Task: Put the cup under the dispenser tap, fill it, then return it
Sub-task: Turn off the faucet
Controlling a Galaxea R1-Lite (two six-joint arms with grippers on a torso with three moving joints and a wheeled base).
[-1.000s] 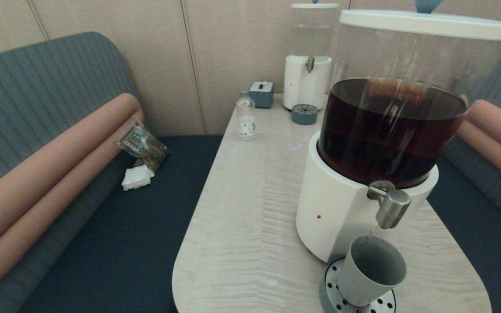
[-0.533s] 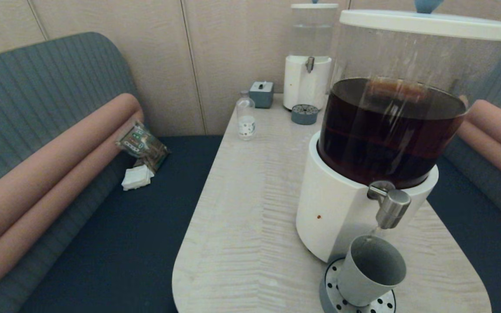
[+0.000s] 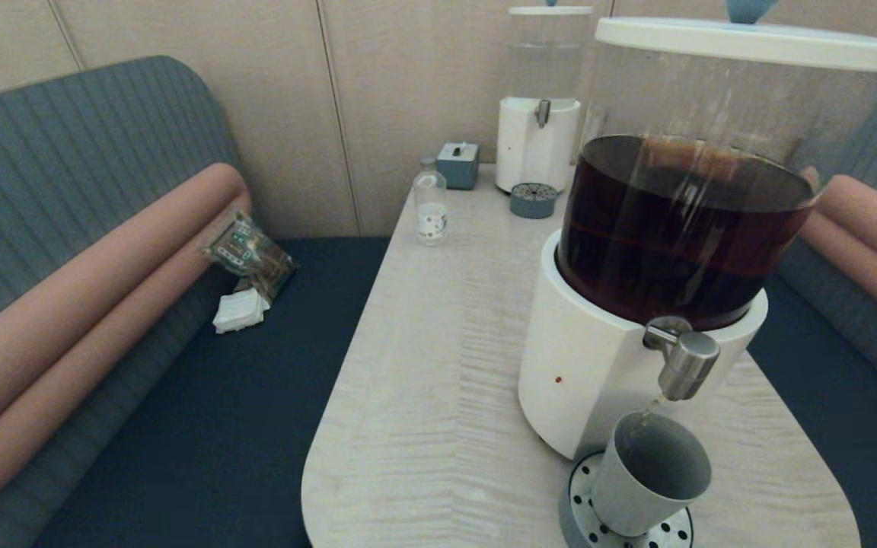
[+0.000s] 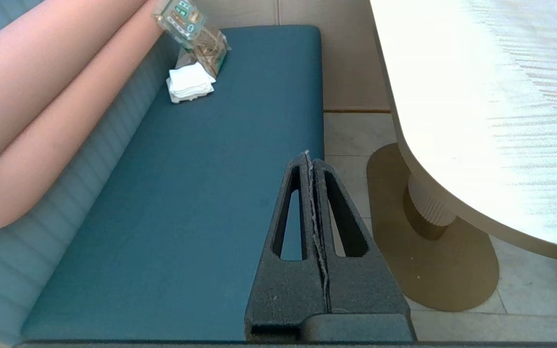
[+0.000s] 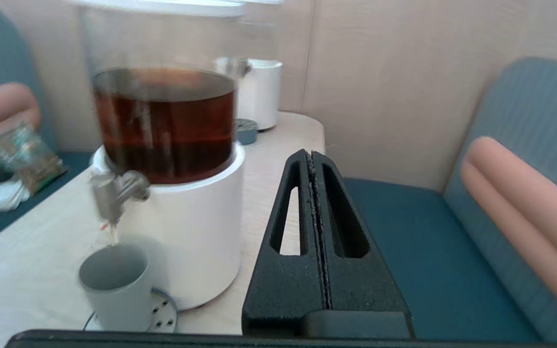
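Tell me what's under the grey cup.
The cup stands on a round perforated metal drip tray, below the dispenser tap. The tray's middle is hidden by the cup, and the cup's contents cannot be seen.

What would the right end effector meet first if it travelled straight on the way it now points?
Judging from the wrist view, the shut right end effector points past the table edge, beside the dispenser, toward the beige wall. Nothing nearer seems to lie in line, so probably the wall, though depth is unclear.
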